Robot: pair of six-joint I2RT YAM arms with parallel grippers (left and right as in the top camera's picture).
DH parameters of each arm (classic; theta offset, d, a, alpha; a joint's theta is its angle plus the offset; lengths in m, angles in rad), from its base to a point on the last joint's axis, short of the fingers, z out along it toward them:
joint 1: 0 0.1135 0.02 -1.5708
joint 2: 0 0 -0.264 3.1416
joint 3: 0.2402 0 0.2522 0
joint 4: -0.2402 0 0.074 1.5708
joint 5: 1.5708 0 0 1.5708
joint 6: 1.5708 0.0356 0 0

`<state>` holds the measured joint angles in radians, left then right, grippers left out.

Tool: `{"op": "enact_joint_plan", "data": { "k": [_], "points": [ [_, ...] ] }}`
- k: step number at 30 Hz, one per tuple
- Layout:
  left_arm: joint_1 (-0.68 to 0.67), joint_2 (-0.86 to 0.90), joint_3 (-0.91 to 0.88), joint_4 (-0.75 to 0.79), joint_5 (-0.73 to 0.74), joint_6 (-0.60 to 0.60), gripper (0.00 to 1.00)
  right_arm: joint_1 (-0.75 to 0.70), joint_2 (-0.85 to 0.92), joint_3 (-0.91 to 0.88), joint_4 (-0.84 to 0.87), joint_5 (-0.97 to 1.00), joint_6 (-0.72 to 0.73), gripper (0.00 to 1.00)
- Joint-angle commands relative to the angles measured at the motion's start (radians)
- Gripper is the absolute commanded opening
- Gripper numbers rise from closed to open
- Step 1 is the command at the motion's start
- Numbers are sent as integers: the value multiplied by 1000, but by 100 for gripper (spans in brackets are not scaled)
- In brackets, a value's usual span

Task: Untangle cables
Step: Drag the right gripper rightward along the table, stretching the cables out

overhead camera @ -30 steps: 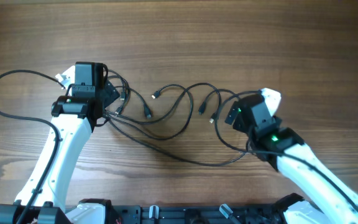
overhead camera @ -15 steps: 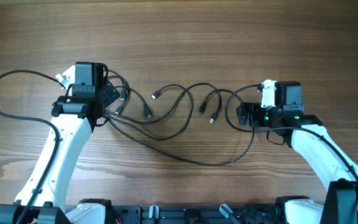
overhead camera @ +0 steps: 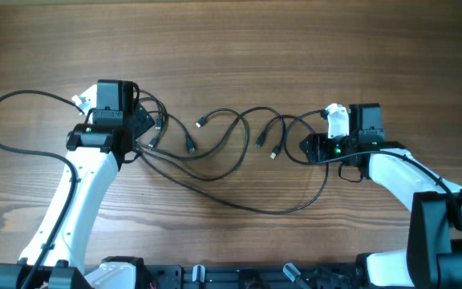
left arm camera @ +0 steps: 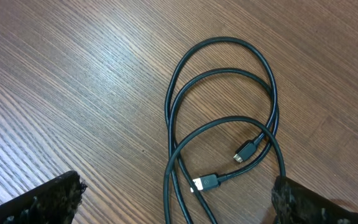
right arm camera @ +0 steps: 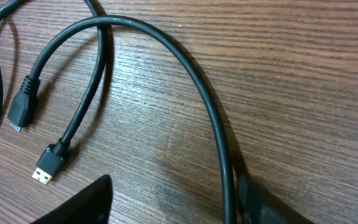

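The thin black cables [overhead camera: 223, 152] lie tangled on the wooden table between my two arms. My left gripper [overhead camera: 140, 128] is open at the tangle's left end. In the left wrist view its fingers [left arm camera: 179, 200] straddle several cable strands [left arm camera: 229, 81] and two small plugs [left arm camera: 207, 182]. My right gripper [overhead camera: 311, 149] is open at the tangle's right end. In the right wrist view one cable strand [right arm camera: 219, 143] runs between the fingers [right arm camera: 173, 208], close against the right finger. A gold-tipped plug [right arm camera: 48, 168] and a second plug [right arm camera: 20, 109] lie to the left.
A long black wire loop [overhead camera: 6, 104] sweeps out to the far left of the left arm. One cable strand [overhead camera: 263, 210] curves toward the table's front. The arm bases [overhead camera: 215, 277] stand along the front edge.
The right wrist has swung from the lower right round to the right side, and its gripper now points left at the cable loop. The loop there has shifted slightly. The left arm has not moved.
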<state>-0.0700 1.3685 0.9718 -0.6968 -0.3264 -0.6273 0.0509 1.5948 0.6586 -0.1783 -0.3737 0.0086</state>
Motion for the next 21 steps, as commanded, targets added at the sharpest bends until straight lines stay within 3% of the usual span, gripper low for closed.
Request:
{"op": "enact_joint_plan", "data": {
  "k": [1, 5, 7, 11, 14, 21],
  "points": [
    [5, -13, 8, 0, 1, -6, 100, 0, 35, -14, -13, -9, 18, 56],
    [5, -13, 8, 0, 1, -6, 100, 0, 35, -14, -13, 0, 18, 50],
    [5, -13, 8, 0, 1, -6, 100, 0, 35, -14, -12, -1, 19, 28],
    [5, -13, 8, 0, 1, -6, 100, 0, 35, -14, -5, -2, 29, 4],
    [5, -13, 8, -4, 1, -6, 100, 0, 34, -14, 2, -32, 96, 4],
    [5, -13, 8, -8, 1, -6, 100, 0, -18, -14, 22, -57, 465, 4]
  ]
}}
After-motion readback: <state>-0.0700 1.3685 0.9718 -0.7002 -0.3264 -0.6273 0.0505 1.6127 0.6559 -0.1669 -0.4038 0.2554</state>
